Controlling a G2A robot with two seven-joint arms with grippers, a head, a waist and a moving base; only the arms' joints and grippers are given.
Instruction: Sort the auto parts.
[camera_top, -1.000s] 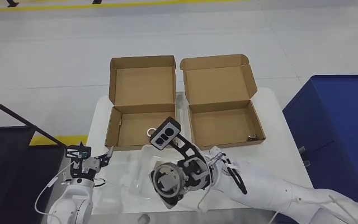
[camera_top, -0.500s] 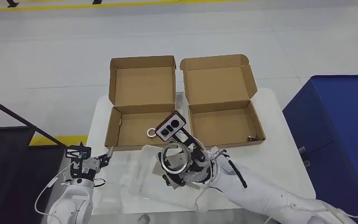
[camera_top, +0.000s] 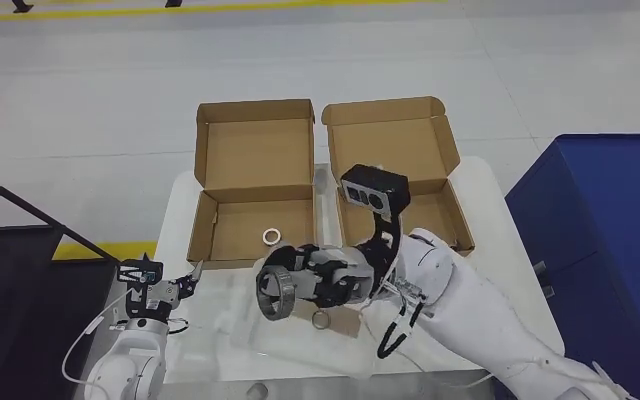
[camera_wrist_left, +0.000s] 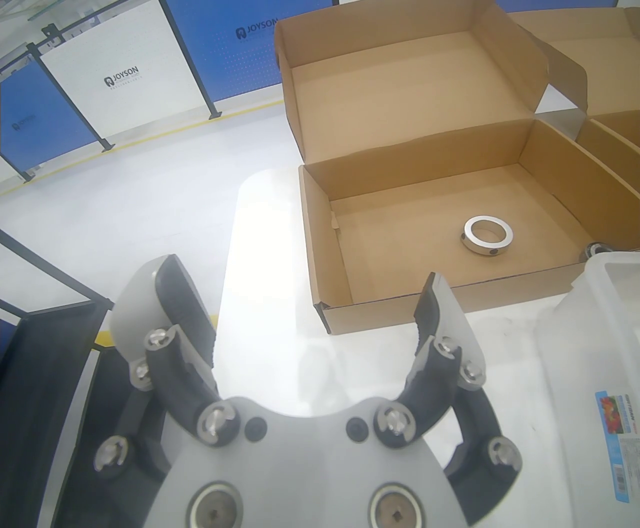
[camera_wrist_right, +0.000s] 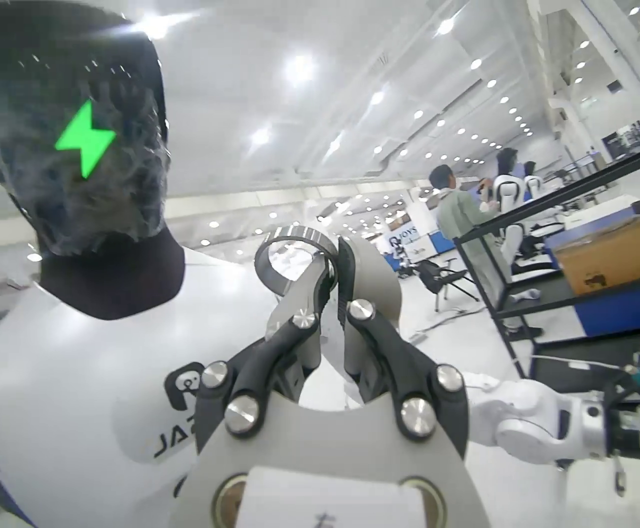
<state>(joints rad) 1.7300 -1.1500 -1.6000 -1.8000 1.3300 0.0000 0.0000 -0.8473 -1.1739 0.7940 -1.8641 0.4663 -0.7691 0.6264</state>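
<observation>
My right gripper (camera_wrist_right: 331, 262) points sideways to the left and is shut on a shiny metal ring (camera_wrist_right: 296, 233), pinching its wall between the fingers. From above, that ring (camera_top: 320, 320) hangs over the table in front of the two open cardboard boxes. The left box (camera_top: 203, 228) holds one silver ring (camera_top: 270, 237), which also shows in the left wrist view (camera_wrist_left: 487, 233). The right arm partly hides the right box (camera_top: 455, 215). My left gripper (camera_wrist_left: 300, 276) is open with nothing between its fingers, low over the table's near left corner (camera_top: 188, 276).
A clear plastic bin (camera_wrist_left: 590, 350) stands on the table in front of the left box, under the right arm (camera_top: 245, 315). A blue cabinet (camera_top: 590, 230) flanks the table's right side. A black frame (camera_top: 40, 290) stands to the left.
The right arm has swung with the ring, its wrist camera moving from above the left box toward the right box. The ring in the left box is uncovered. The left arm has kept still.
</observation>
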